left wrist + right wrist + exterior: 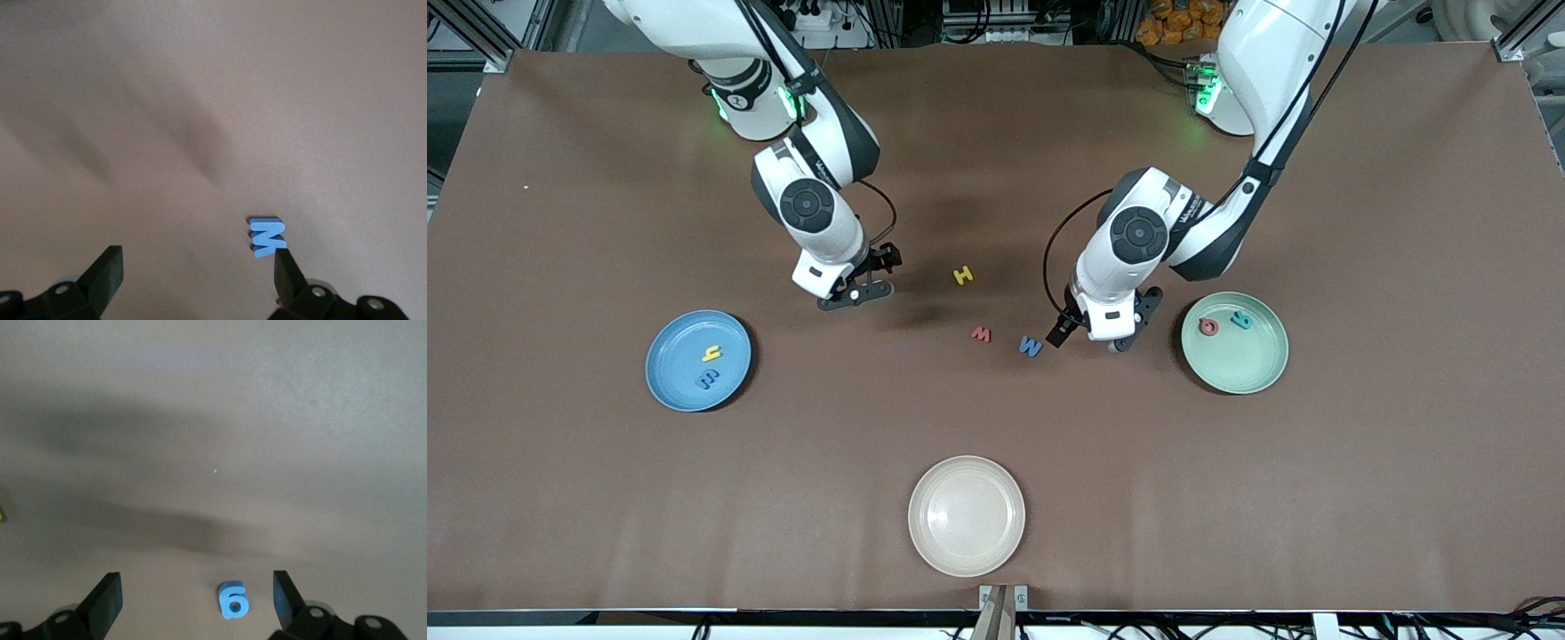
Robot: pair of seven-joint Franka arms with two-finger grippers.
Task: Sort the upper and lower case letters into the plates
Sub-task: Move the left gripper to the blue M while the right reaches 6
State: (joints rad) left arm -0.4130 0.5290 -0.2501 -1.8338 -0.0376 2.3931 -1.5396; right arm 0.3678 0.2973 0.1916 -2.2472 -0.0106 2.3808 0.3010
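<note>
Front view: left tool open beside blue W, poised to pick | right tool open above counter | blue plate, green plate part-filled.

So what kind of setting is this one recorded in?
Most likely a robotics lab bench: two robot arms mounted at a table covered in brown cloth, aluminium framing at the corners, and cables and equipment along the edge by the bases.

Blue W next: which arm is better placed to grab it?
Left. The left gripper hangs open right beside the blue W, which shows by its fingertip in its wrist view. The right gripper is open too, but farther off.
</note>
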